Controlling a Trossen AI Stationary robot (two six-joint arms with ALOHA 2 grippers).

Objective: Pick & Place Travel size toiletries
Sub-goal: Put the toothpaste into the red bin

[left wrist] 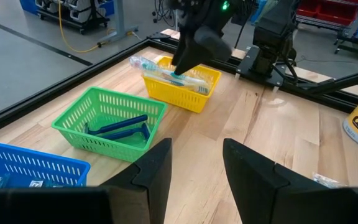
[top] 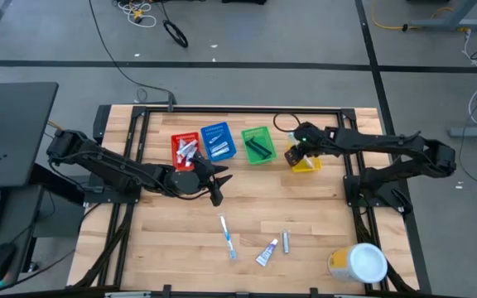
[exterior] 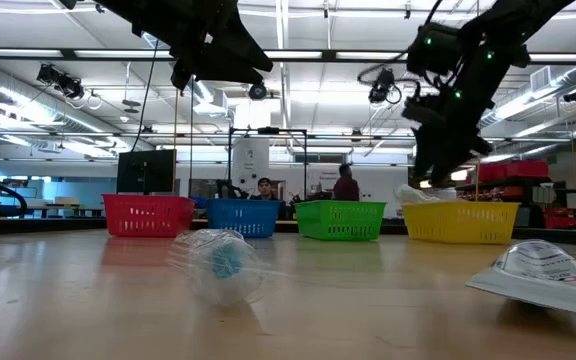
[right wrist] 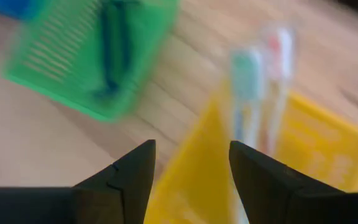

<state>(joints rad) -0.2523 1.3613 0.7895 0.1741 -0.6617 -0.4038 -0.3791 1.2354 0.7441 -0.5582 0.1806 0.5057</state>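
1. My right claw (top: 295, 154) hangs over the yellow bin (top: 307, 165) at the right end of the bin row. On its wrist view the fingers (right wrist: 129, 171) stand well apart with nothing between them.
2. Toothbrushes (right wrist: 257, 93) lie in the yellow bin directly below that claw; I cannot tell whether it touches them. From the left wrist view, they stick out over the bin's rim.
3. My left claw (top: 216, 184) sits above bare table (top: 321, 215), just in front of the blue bin. Its fingers (left wrist: 157, 171) are parted with a clear gap between them and empty.
4. Green bin (top: 257, 145) holds dark blue razors (left wrist: 120, 129). Blue bin (top: 216, 141) holds white tubes, and the red bin holds small pale items I cannot identify.
5. Toiletries on the table, near the front edge: one toothbrush (top: 226, 235), one tube (top: 267, 253), and one small grey item (top: 286, 242). They lie close together, well apart from both claws.
6. Yellow tub (top: 358, 263) with white lid lies at the front right corner.
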